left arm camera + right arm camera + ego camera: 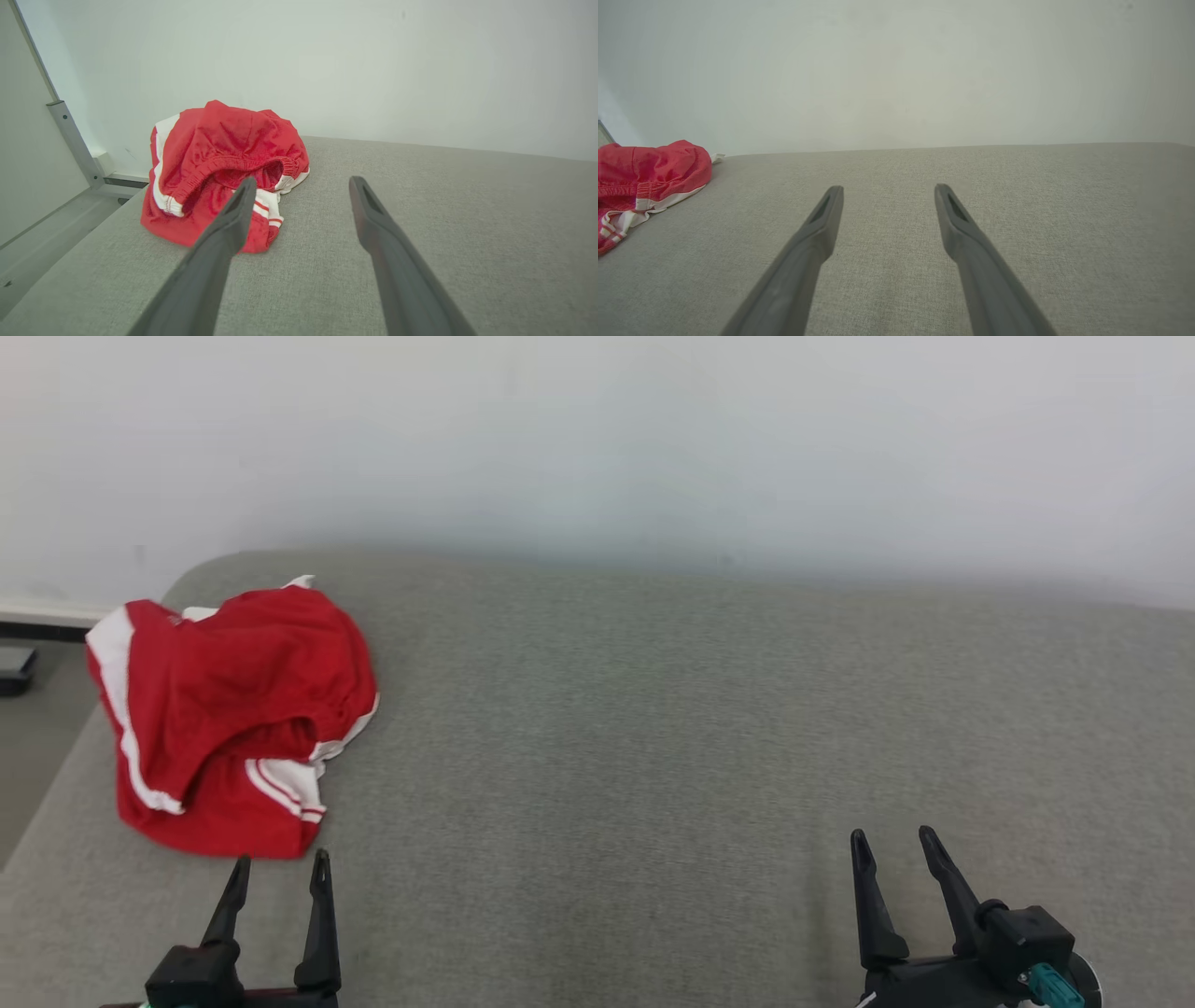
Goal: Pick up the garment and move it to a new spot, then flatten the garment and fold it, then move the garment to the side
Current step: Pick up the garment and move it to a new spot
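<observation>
We see a grey fabric counter (709, 728) against a plain white wall (597, 439), under soft light.

garment (229, 719) on the padded surface (653, 756) at its far left, just beyond the left gripper (283, 859), possibly overhanging the left edge. right gripper (892, 833) at near right, well apart; wall (597, 448) behind.

The right claw (888, 188) hovers over a grey, cloth-covered worktop (1017, 196). Its two dark fingers (817, 233) are spread wide with nothing between them, only bare grey cloth showing in the gap. Well apart from the claw, at the left edge, a pair of red shorts (649, 170) lies crumpled in a heap on the worktop. They have white trim along the lower hem and are partly cut off by the frame. A plain white wall (896, 70) rises behind the worktop's far edge.
</observation>
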Tool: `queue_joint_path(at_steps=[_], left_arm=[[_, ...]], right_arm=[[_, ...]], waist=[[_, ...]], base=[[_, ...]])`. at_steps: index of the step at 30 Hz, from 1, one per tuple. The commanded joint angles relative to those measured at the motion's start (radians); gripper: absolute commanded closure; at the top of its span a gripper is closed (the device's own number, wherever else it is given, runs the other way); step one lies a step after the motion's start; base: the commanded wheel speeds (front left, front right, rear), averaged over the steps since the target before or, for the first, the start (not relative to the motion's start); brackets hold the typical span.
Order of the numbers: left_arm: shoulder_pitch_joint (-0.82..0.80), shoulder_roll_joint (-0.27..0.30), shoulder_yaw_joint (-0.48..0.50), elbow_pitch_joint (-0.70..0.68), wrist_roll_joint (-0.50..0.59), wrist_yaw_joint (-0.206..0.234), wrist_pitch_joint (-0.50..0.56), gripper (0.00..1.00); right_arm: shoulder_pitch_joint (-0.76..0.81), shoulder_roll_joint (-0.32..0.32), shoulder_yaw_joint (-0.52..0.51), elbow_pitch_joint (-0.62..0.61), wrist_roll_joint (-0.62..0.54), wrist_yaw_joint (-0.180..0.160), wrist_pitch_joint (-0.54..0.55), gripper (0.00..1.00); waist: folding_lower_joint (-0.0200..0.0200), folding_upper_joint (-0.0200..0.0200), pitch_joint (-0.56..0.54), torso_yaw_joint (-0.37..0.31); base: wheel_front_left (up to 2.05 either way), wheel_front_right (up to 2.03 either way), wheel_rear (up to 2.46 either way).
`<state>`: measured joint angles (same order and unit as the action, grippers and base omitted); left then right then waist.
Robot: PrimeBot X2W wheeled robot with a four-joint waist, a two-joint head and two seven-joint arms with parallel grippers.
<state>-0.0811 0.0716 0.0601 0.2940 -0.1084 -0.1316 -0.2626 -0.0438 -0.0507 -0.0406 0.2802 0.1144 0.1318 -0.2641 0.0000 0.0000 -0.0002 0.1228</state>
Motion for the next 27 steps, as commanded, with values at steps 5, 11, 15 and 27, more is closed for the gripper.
queue_joint_path(at_steps=[5, 11, 15, 27], left_arm=[[0.015, 0.004, 0.015, 0.004, 0.009, 0.002, -0.004, 0.00], [0.018, 0.003, 0.033, 0.014, 0.013, 0.002, -0.004, 0.00], [0.021, 0.001, 0.048, 0.023, 0.021, 0.003, -0.004, 0.00], [0.028, 0.001, 0.090, 0.028, 0.032, 0.002, -0.004, 0.00]], right_arm=[[0.014, 0.001, 0.004, 0.002, 0.006, -0.002, -0.001, 0.00], [0.018, 0.001, 0.009, 0.005, 0.008, -0.002, -0.001, 0.00], [0.021, 0.001, 0.010, 0.007, 0.013, -0.002, -0.001, 0.00], [0.017, 0.001, 0.026, 0.005, 0.007, -0.002, -0.001, 0.00]], waist=[[0.0000, 0.0000, -0.005, 0.123], [0.0000, 0.0000, -0.013, 0.212], [0.0000, 0.0000, -0.019, 0.266], [0.0000, 0.0000, -0.026, 0.372]], base=[[0.00, 0.00, 0.00], [0.00, 0.00, 0.00], [0.00, 0.00, 0.00], [0.00, 0.00, 0.00]])
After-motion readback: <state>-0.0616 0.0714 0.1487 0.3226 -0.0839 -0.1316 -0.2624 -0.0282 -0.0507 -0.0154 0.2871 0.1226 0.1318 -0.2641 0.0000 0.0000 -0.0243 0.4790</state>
